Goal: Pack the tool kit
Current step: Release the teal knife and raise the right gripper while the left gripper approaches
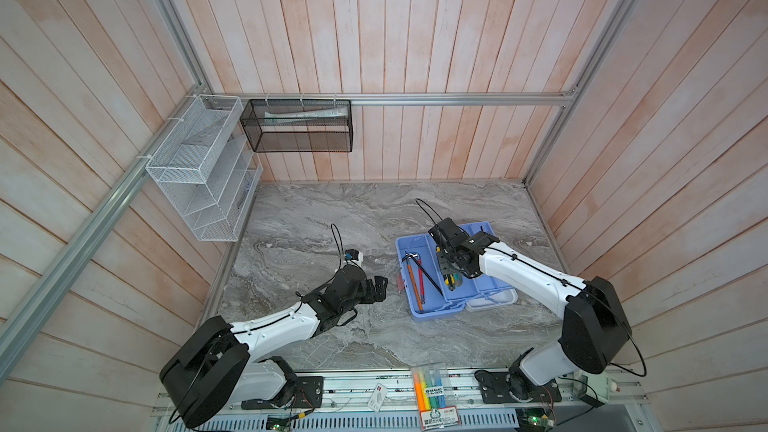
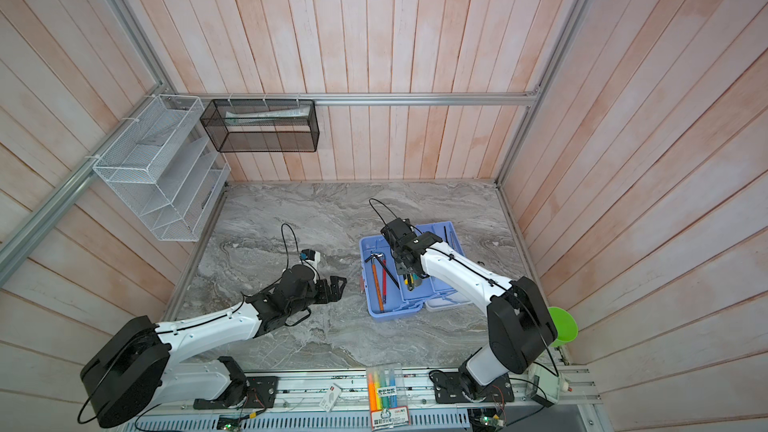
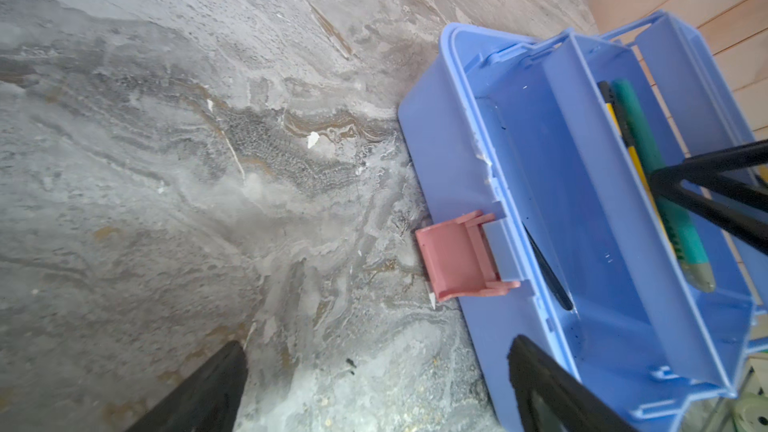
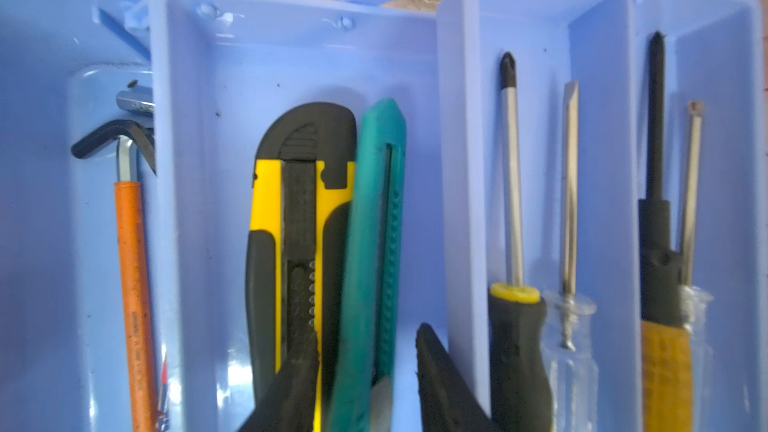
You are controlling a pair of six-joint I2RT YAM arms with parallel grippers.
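Trays of your tool kit (image 1: 428,311) stood fanned open in both top views. The blue case sat on the right half of the marble surface (image 1: 332,209), with its white lid (image 1: 494,302) laid back on the side nearer the right arm's base. Your left claw (image 1: 380,286) hung just beside the pink latch (image 1: 400,282), spread wide and holding nothing. Your right claw (image 1: 448,274) was down in the middle tray. A pack of highlighters (image 1: 432,392) lay on the front rail, well apart from the case.

Your left wrist camera showed the latch sticking out from the case's outer wall, just above the surface. The left claw's fingers (image 3: 208,392) stood far apart, one over bare marble and the other in front of the case's corner.

Your right wrist camera showed the yellow-black knife (image 4: 299,184) and the teal knife (image 4: 378,209) lying side by side in the middle tray, touching. The right claw's fingers (image 4: 440,384) were parted astride the teal knife. One overlapped the yellow-black knife, and a strip of blue tray showed between the other and the teal knife, so the claw pinched nothing. Four screwdrivers (image 4: 513,160) lay in the next tray's two slots. The orange-handled tool (image 4: 131,263) and a dark hex key (image 4: 104,139) lay in the deep base.
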